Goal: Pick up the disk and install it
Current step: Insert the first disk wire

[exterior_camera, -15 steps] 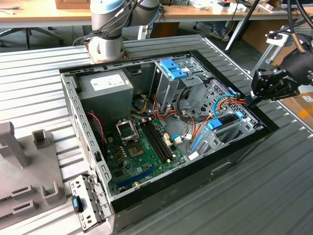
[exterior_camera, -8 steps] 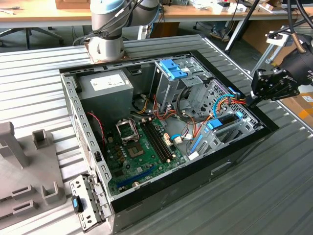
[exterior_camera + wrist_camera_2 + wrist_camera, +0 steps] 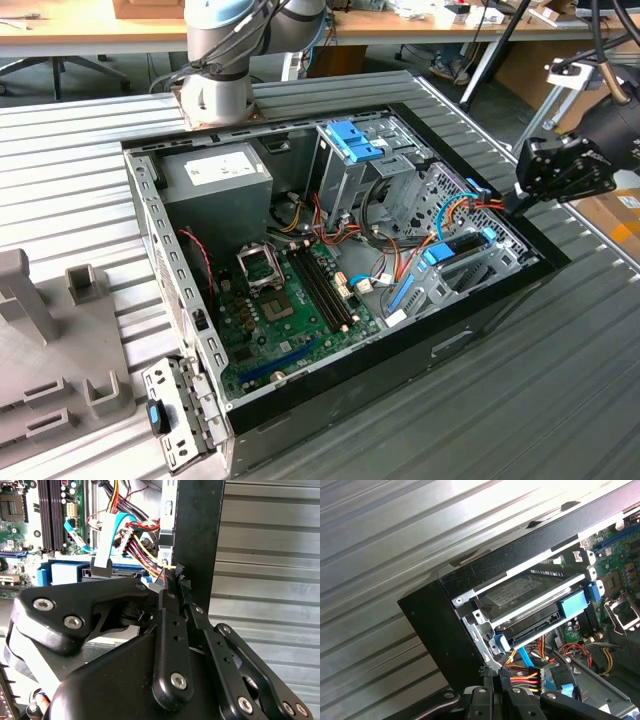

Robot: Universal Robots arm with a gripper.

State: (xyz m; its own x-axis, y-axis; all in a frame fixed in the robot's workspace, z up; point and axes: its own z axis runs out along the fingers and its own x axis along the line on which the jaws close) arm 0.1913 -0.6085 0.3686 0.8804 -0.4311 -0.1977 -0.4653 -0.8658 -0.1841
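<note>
The disk (image 3: 520,594), a grey drive with a white label, lies flat in the bay at the corner of the open computer case (image 3: 480,310). Blue carrier tabs (image 3: 572,605) show at its edge. In the exterior view the disk (image 3: 458,247) sits low in the bay on that view's right, partly hidden by metal rails. My gripper (image 3: 512,203) hovers over the case's corner just beside the bay, fingers closed on a bundle of coloured cables. In both wrist views the fingertips (image 3: 175,576) (image 3: 492,672) are close to the case's black wall and around the bundle of coloured cables (image 3: 525,676).
Inside the case are a grey power-supply box (image 3: 215,175), a tall metal cage with a blue latch (image 3: 352,140), the motherboard (image 3: 290,300) and loose wires. Grey fixtures (image 3: 40,340) and a small bracket (image 3: 175,415) lie on the ribbed metal table (image 3: 560,400).
</note>
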